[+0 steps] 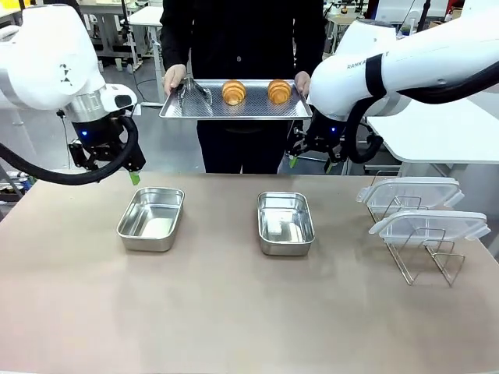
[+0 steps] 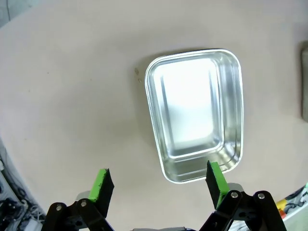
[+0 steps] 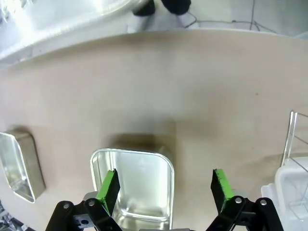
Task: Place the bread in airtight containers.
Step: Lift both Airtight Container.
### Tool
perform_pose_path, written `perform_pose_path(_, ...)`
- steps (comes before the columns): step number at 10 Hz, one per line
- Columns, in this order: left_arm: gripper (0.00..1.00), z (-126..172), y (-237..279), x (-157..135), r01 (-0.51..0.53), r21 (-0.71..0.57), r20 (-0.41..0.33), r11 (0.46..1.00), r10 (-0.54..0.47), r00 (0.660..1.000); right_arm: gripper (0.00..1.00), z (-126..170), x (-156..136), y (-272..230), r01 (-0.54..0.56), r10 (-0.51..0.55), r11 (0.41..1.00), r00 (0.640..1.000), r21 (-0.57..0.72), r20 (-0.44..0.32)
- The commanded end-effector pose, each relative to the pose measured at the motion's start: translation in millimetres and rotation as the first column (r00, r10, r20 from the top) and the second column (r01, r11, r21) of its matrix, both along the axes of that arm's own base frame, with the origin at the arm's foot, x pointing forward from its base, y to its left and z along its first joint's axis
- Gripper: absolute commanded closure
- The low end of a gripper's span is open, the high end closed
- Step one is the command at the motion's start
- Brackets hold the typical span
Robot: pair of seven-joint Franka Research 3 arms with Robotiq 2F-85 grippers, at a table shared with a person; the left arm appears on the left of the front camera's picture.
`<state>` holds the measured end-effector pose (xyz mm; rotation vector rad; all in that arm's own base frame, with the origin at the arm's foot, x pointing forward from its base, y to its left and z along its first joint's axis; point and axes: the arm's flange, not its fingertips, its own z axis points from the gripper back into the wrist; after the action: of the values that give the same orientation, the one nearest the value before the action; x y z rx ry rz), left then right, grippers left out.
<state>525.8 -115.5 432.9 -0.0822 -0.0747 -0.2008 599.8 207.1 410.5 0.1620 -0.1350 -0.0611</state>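
Golden ridged croissants (image 1: 234, 92), shiny empty pans (image 1: 151, 218)

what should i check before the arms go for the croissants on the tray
1. left gripper open, empty: ok
2. right gripper open, empty: ok
3. left croissant and right croissant lying on the tray that the person holds: ok
4. left pan and right pan empty, upright: ok
5. lids off the pans, on the rack: ok
6. tray within reach of both arms: cannot tell
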Motion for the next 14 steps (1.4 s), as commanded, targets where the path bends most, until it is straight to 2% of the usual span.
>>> perform_pose_path(1, 0.0, -19, 6, -2, -0.05, -0.003, 0.012, 0.999, 0.05, 0.999, 0.0, -20, -6, 2, 0.002, -0.002, 1.0, 0.998, 0.007, -0.057)
perform_pose_path(3, 0.0, -46, 6, 1, -0.058, 0.018, 0.026, 0.998, 0.057, 0.998, 0.0, -45, -12, 1, -0.008, 0.007, 1.0, 0.995, -0.005, -0.096)
perform_pose_path(6, 0.0, -75, 6, 6, -0.044, 0.031, 0.003, 0.999, 0.044, 0.999, 0.0, -69, -26, 1, -0.094, 0.094, 0.996, 0.985, 0.004, -0.145)
perform_pose_path(9, 0.0, -91, 4, 8, -0.041, 0.037, 0.012, 0.998, 0.041, 0.999, 0.0, -84, -37, 8, -0.173, 0.167, 0.985, 0.967, -0.016, -0.194)
perform_pose_path(12, 0.0, -97, 5, 13, -0.033, 0.064, 0.043, 0.997, 0.031, 0.999, 0.0, -92, -38, 9, -0.158, 0.146, 0.986, 0.97, -0.047, -0.196)
perform_pose_path(13, 0.56, -96, 4, 12, -0.055, 0.085, 0.078, 0.995, 0.048, 0.996, 0.6, -92, -38, 9, -0.159, 0.14, 0.984, 0.969, -0.08, -0.202)
perform_pose_path(14, 0.56, -96, 3, 11, -0.062, 0.085, 0.098, 0.994, 0.054, 0.994, 0.6, -92, -39, 10, -0.159, 0.139, 0.983, 0.969, -0.087, -0.205)
